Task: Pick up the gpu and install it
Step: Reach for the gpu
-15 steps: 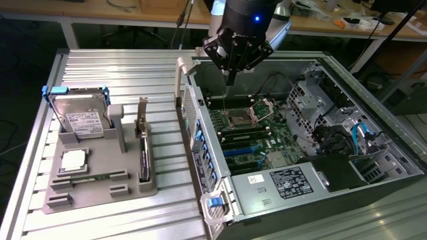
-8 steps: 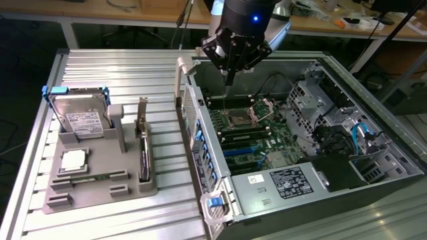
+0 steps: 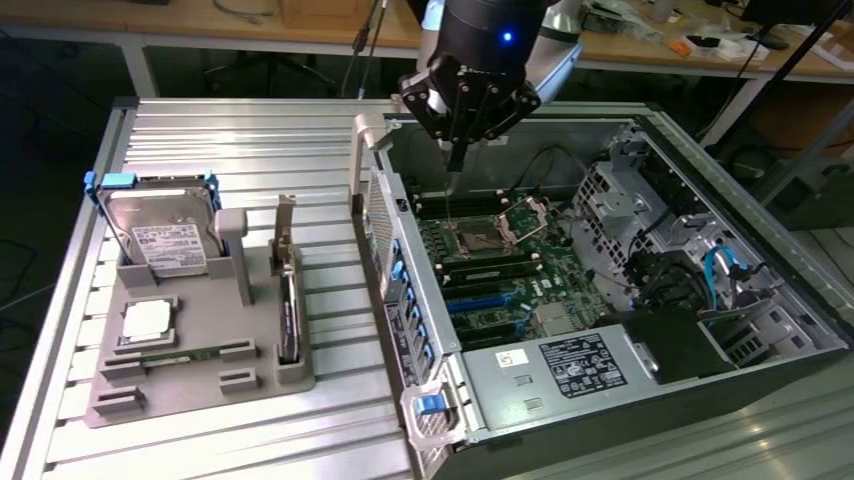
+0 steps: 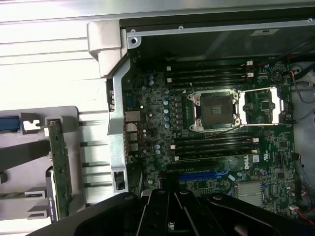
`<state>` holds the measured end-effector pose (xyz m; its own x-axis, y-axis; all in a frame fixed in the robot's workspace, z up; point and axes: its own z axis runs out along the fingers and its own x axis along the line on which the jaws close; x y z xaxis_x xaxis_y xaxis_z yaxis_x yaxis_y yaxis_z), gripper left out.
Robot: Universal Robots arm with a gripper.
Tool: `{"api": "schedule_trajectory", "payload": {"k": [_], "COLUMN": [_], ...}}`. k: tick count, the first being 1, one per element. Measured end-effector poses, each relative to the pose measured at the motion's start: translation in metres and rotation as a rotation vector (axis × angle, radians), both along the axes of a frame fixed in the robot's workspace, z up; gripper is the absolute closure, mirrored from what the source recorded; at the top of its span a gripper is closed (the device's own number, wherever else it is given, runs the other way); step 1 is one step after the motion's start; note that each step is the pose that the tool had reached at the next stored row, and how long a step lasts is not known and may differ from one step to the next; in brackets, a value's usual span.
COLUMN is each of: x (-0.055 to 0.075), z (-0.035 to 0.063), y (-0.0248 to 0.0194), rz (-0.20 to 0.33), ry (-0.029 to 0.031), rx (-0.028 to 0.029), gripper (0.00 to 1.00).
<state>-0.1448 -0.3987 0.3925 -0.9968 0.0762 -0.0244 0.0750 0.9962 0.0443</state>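
The gpu [image 3: 286,290] is a thin green card with a beige metal bracket. It stands on edge in a slot of the grey holder [image 3: 200,375] at the exterior view's left, and its green edge [image 4: 60,162] also shows in the wrist view. My gripper [image 3: 454,165] hangs over the open computer case, above the motherboard [image 3: 494,270] near the CPU socket [image 4: 216,110], well apart from the gpu. Its fingers are shut together with nothing between them. In the wrist view the gripper [image 4: 170,221] points at the board beside a blue slot [image 4: 204,175].
A silver hard drive [image 3: 163,240] and a small square chip [image 3: 147,318] also sit in the grey holder. The case's walls [image 3: 387,230] rise around the motherboard, with a power supply [image 3: 574,365], drive cages and cables inside. Ribbed metal tabletop [image 3: 227,140] lies around both.
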Motion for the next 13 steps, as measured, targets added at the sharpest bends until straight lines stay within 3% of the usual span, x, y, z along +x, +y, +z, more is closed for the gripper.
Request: {"api": "schedule_trajectory", "payload": {"k": [13], "x": [-0.0042], "z": [-0.0001], "y": [0.0], "rz": [0.0], "ry": [0.0], "rx": [0.0001], "gripper": [0.89]}}
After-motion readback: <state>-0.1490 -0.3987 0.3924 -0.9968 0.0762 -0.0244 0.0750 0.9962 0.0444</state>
